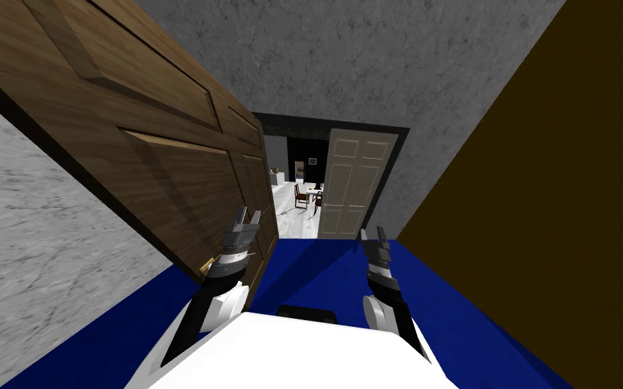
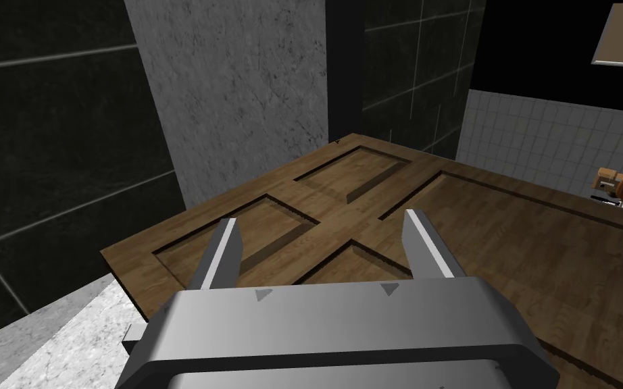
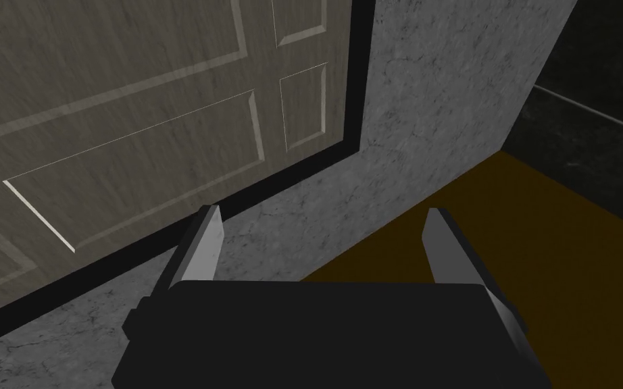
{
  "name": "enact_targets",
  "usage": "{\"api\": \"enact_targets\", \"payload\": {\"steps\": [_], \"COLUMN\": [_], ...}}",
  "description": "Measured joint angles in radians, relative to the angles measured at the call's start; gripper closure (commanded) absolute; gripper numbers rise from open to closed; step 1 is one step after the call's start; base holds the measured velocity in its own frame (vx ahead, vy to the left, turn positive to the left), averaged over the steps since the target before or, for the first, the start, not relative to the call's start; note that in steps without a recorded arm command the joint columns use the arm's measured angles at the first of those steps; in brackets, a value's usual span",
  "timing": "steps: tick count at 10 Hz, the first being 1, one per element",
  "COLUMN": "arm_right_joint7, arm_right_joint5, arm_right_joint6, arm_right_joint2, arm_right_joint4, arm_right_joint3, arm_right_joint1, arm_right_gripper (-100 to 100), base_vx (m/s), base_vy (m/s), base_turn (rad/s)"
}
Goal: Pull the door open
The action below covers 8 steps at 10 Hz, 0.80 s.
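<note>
While the brown panelled door [image 1: 168,182] stood angled out from the grey wall on the robot's left, the left pincer [image 1: 248,217] hung close against its face near the free edge, just beyond the brass handle [image 1: 205,267], its 2 fingers apart and holding nothing. The right pincer [image 1: 373,234] was well apart from the door over the blue floor [image 1: 324,263], fingers likewise spread and empty.
</note>
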Motion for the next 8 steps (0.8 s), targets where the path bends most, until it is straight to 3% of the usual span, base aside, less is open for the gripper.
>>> {"api": "enact_targets", "payload": {"steps": [4,8], "arm_right_joint7": [0.001,0.003], "arm_right_joint5": [-0.003,-0.004], "arm_right_joint6": [-0.007,-0.032], "arm_right_joint2": [-0.026,-0.044], "arm_right_joint4": [0.078,0.155], "arm_right_joint3": [-0.007,-0.005], "arm_right_joint1": [-0.028,-0.039], "arm_right_gripper": [-100,-100], "base_vx": [0.11,0.1], "base_vy": [0.003,0.002], "base_turn": [0.044,0.038]}}
